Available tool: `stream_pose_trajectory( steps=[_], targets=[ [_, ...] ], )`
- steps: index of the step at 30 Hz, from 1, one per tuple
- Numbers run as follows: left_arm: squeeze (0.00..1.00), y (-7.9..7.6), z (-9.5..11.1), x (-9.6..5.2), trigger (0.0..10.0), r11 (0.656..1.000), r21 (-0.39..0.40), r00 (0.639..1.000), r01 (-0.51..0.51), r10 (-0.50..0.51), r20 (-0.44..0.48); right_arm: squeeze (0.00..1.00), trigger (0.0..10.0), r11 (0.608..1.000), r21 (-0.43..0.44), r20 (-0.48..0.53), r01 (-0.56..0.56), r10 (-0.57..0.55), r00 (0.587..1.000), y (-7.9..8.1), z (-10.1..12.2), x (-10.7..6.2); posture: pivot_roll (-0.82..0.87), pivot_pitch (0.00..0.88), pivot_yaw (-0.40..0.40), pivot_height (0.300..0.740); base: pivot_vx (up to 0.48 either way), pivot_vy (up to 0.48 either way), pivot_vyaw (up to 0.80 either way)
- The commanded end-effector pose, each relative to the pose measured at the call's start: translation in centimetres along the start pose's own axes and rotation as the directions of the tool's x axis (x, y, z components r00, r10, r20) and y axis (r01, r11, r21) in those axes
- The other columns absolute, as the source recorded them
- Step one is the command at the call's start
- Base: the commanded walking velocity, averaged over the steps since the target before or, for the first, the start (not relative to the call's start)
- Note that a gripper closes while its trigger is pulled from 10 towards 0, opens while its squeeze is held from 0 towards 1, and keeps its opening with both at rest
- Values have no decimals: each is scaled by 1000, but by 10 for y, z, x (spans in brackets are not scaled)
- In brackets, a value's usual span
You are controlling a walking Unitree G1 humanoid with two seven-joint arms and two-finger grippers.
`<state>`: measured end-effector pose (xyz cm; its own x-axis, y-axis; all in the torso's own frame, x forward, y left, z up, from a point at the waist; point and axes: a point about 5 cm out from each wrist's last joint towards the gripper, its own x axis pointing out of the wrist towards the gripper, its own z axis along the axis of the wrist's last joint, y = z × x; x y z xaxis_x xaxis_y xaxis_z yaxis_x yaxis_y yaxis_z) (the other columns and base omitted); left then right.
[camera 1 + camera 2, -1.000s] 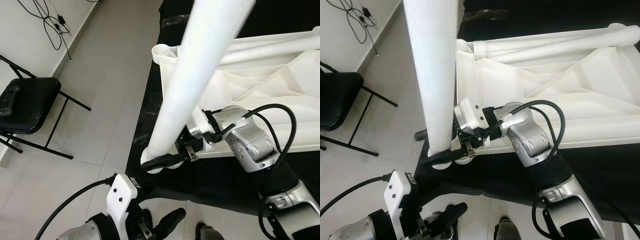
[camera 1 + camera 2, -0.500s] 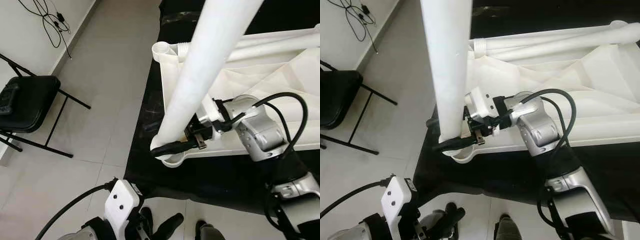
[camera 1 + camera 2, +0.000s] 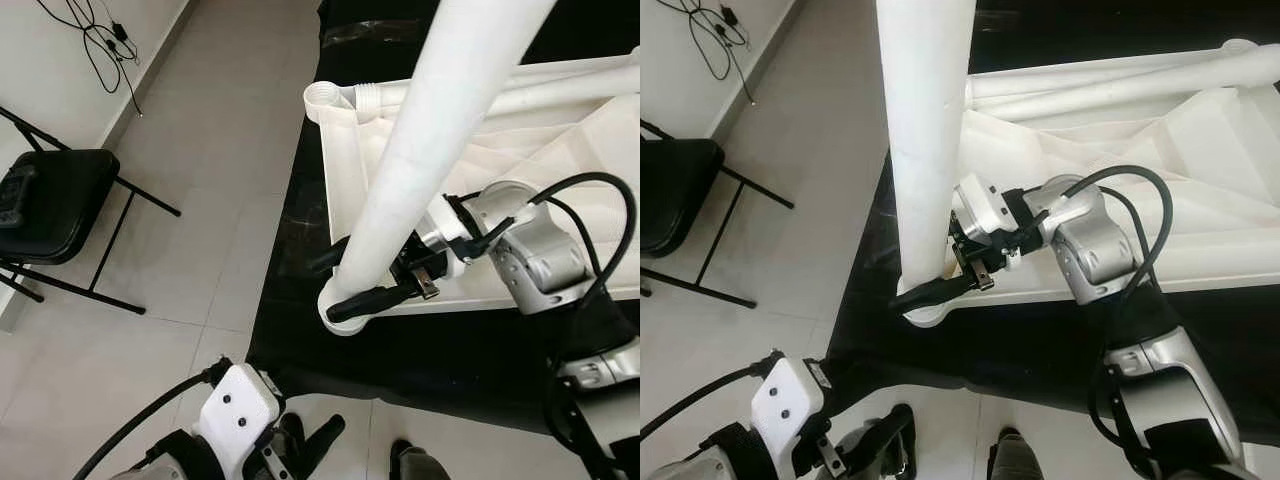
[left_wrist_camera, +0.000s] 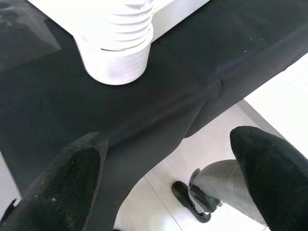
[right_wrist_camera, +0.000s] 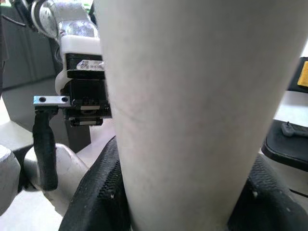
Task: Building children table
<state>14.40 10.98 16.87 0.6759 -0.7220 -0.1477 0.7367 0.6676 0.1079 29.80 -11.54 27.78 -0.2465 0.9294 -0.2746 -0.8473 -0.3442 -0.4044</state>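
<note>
The right gripper is grasping the white table leg near its lower end, one black finger lying across the front of the tube and the other behind it; in the right wrist view the fingertips are pressing on either side of the tube. The leg's long axis is running upward from the fingers toward the head camera, leaning a little, and its lower end is sitting right at the round corner socket of the upturned white tabletop. Whether the end is already seated in the socket I cannot tell; that fit is what the coming move is turning on, and I judge it is calling for a straight downward push or a twist along the tube's axis.

The left gripper is hanging low and near the robot's body with its fingers spread and holding nothing, well apart from the leg; its wrist view is looking toward a threaded white socket.

The tabletop is lying on a black cloth, with another white leg lying along its far edge. Beyond are pale floor tiles, a black folding chair and cables by the wall
</note>
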Motion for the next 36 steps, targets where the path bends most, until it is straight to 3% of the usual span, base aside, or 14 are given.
stream_pose_trajectory(
  steps=[1, 7, 10, 11, 23, 33, 36],
  targets=[
    [0, -3, -1, -3, 10000, 1000, 22, 1000, 9, -8, -17, 0, 10000, 997, 50, -35, -66, 68, 997, 9, -12, 7, 73, 379, 76, 740, 0, 0, 0],
    [0, -4, -3, -1, 10000, 1000, 28, 1000, 7, -7, -9, 0, 10000, 993, 29, -28, -112, 113, 993, 9, -9, 23, 67, 380, 74, 740, 0, 0, 0],
    [0, -4, -4, 0, 10000, 1000, 28, 1000, 11, -11, -4, 0, 10000, 994, 28, -15, -103, 104, 994, 4, -6, 32, 66, 381, 72, 740, 0, 0, 0],
    [0, -5, -4, 1, 10000, 1000, 28, 1000, 13, -13, -1, 0, 10000, 997, 52, -5, -54, 54, 999, -5, -3, 36, 65, 385, 67, 740, 0, 0, 0],
    [0, -6, -4, 2, 10000, 1000, 23, 1000, 15, -16, 10, 0, 10000, 990, 124, 1, 70, -70, 998, -19, -3, 35, 56, 387, 58, 740, 0, 0, 0],
    [0, -6, -5, 3, 10000, 1000, 22, 1000, 19, -19, 15, 0, 10000, 978, 160, 40, 134, -142, 989, -9, -8, 34, 54, 386, 61, 740, 0, 0, 0],
    [0, -6, -5, 3, 10000, 1000, 23, 1000, 21, -21, 14, 0, 10000, 964, 175, 35, 201, -210, 977, -6, -14, 36, 53, 385, 65, 740, 0, 0, 0]
  ],
)
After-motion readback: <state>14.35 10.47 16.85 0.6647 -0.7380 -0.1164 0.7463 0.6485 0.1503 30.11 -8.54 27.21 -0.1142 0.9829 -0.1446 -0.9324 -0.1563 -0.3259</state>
